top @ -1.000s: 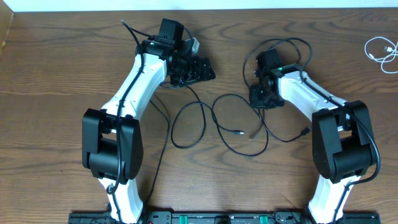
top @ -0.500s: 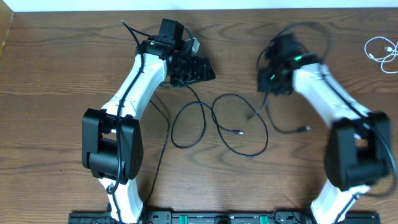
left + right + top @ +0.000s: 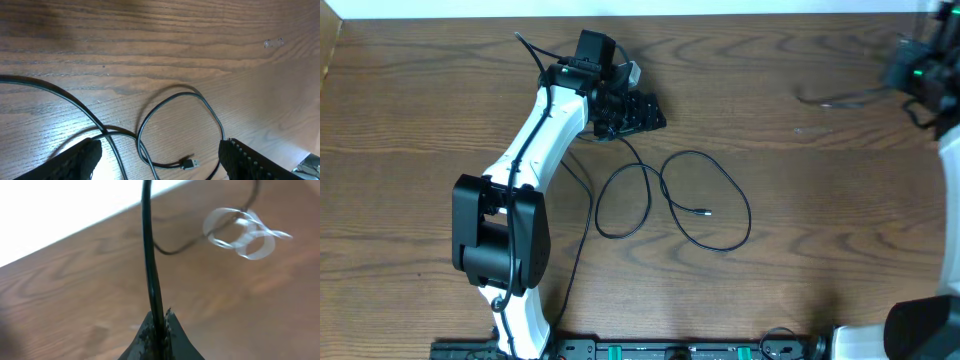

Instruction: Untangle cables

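Table [image 3: 820, 230]: brown wood, seen from above and from both wrists.
Looped cable [image 3: 178, 93]: black and thin, it lies flat on the middle of the table in two open loops that cross each other.
Plug [image 3: 189, 163]: the small end of the looped cable, resting inside the bigger loop.
Left gripper [image 3: 640, 112]: at the far side of the table, near the upper end of the looped cable.
Left gripper, state: the jaws stand wide apart and nothing is between them (in the wrist view the loops and the plug lie on the wood below the gap).
Right gripper [image 3: 160, 322]: at the far right corner, blurred in the overhead view.
Right gripper, state: clenched on a second black cable.
Held cable [image 3: 149, 255]: it rises straight out of the closed fingertips, and from above a blurred piece of it trails to the left of the gripper.
White cable [image 3: 245, 235]: a pale blurred coil on the wood, beyond the held cable; I cannot tell if the two touch.
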